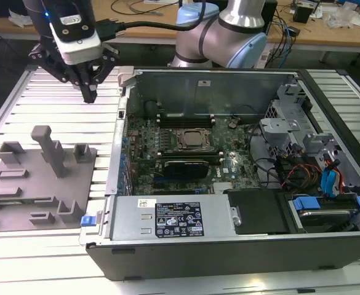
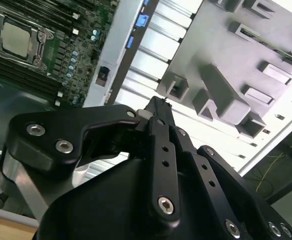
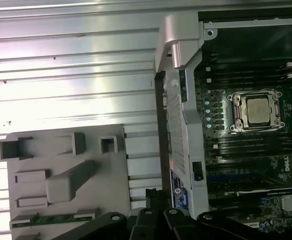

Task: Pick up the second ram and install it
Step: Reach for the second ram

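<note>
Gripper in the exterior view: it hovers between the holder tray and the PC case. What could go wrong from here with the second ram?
1. The gripper looks shut; descending like that, it would likely strike the second ram rather than straddle it.
2. The ram lies low in the grey holder tray beside raised blocks, which the gripper could catch.
3. The case wall stands between tray and motherboard; a low carry could clip it.

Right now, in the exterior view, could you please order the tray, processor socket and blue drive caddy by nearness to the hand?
1. Tray: exterior view's left, nearest the hand.
2. Processor socket: middle of the case.
3. Blue drive caddy: exterior view's right.
</note>
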Motion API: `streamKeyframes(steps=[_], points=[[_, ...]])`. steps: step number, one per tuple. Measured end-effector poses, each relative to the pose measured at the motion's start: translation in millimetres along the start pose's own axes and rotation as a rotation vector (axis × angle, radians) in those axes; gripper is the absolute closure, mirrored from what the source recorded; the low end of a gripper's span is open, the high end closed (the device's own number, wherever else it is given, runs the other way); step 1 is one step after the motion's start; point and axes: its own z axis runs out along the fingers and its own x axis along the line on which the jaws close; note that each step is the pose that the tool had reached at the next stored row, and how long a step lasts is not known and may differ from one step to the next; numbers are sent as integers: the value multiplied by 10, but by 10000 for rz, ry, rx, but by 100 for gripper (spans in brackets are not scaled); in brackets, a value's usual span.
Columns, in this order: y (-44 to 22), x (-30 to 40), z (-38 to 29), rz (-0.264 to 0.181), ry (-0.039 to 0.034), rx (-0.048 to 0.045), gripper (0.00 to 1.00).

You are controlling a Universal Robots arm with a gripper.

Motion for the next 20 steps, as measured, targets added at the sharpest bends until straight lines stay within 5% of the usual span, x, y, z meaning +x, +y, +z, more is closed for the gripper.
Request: streamKeyframes(steps=[6, 20], points=[[-15, 201, 1, 0, 0, 1, 89], [-38, 491, 4, -1, 0, 1, 89]])
